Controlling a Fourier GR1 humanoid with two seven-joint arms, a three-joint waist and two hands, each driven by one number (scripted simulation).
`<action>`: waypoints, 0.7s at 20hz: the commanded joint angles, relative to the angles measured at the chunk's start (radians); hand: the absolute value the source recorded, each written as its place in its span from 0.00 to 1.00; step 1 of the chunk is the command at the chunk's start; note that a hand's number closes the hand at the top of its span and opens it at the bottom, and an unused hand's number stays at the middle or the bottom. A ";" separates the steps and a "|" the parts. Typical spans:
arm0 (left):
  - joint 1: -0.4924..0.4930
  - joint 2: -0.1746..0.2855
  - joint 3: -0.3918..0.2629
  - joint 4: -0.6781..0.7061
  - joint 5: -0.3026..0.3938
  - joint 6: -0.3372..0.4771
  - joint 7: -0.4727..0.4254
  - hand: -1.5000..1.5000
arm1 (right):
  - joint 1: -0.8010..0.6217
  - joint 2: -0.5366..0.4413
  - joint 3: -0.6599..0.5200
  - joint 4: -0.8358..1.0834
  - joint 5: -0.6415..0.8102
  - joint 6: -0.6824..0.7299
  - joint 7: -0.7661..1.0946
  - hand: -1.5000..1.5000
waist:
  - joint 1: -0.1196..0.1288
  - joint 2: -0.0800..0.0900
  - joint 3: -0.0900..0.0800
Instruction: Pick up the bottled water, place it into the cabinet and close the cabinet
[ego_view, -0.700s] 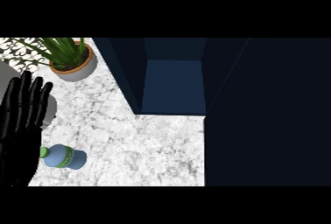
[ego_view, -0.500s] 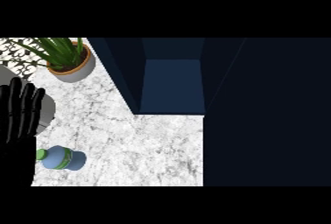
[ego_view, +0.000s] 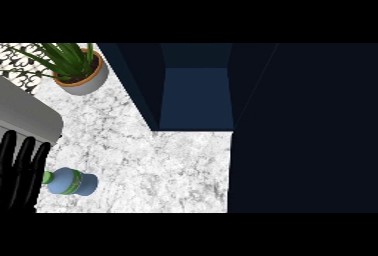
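White-grey marble worktop (ego_view: 170, 165), viewed steeply from above. Bottled water (ego_view: 72, 182) lies on its side at lower left of the frame, green cap pointing left, blue body pointing right. It is well apart from the cabinet (ego_view: 196, 100), whose opening sits at upper centre, dark blue inside, nothing visible in it. The cabinet stands open, likely so the bottle can go straight in.

Left hand (ego_view: 22, 175) is at the lower left edge, black fingers straight and pointing up, holding nothing. It sits just beside the cap end. Cannot tell if it touches the cap. Right hand is not visible.

Judgement: task at the start, with 0 of 3 steps done: bottle not picked up, not placed, cabinet not closed. The bottle is nearest the left hand, so that hand probably takes it. It is round and lying down, so it may roll when nudged.

Potted plant (ego_view: 77, 72) at upper left, away from the path. Grey rounded object (ego_view: 26, 110) at the left edge above the hand, identity unclear. Dark panel (ego_view: 303, 130) fills the right, maybe the door, cannot tell.
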 joint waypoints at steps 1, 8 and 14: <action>0.101 -0.007 -0.138 -0.096 -0.043 0.085 0.028 0.00 | 0.119 -0.037 -0.085 -0.050 -0.157 0.086 -0.011 0.00 | -0.005 0.002 0.001; 0.108 0.021 -0.224 -0.219 -0.145 0.125 0.161 0.00 | 0.068 -0.079 -0.173 -0.167 -0.243 0.055 0.144 0.00 | 0.001 0.001 0.001; 0.157 0.051 -0.287 -0.259 -0.193 0.182 0.143 0.00 | 0.158 -0.044 -0.144 -0.155 -0.209 0.113 0.073 0.00 | -0.002 -0.005 0.002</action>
